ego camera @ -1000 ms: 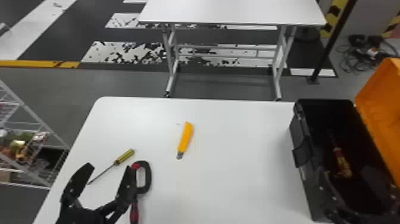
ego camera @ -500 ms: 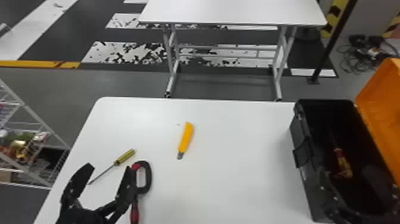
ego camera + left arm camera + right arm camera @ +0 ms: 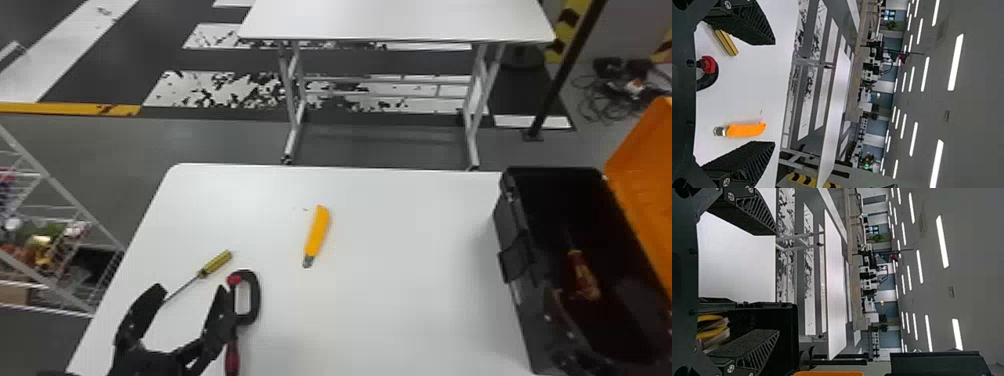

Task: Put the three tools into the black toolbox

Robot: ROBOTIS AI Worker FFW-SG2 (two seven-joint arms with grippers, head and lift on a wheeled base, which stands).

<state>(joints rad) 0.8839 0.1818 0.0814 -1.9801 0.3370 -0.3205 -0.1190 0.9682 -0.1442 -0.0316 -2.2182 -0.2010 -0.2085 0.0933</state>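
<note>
Black, stiff and angular, the left gripper (image 3: 191, 289) has its two fingers spread wide, clamped on nothing; their inner pads (image 3: 760, 25) are finely ribbed. In the head view, one finger covers the thin metal tip of a screwdriver (image 3: 215, 265) with a ridged, yellow-green handle, and the other overlaps the black and red clamp (image 3: 254, 297), a rounded frame on a straight handle; I cannot tell whether either is touched. Farther toward the middle of the smooth white table (image 3: 390, 310) lies a utility knife (image 3: 318, 235), its slim, gently curved body orange-yellow, its nose metallic. All three tools rest on the tabletop, outside the toolbox (image 3: 515, 260), a deep black box with a side latch and its bright orange lid (image 3: 645, 185) standing open. The right gripper (image 3: 585, 292) is at the box, its fingers well apart and empty, with an open lattice along their sides. Inside the box lies another screwdriver (image 3: 584, 277), its handle glossy, red and amber.
</note>
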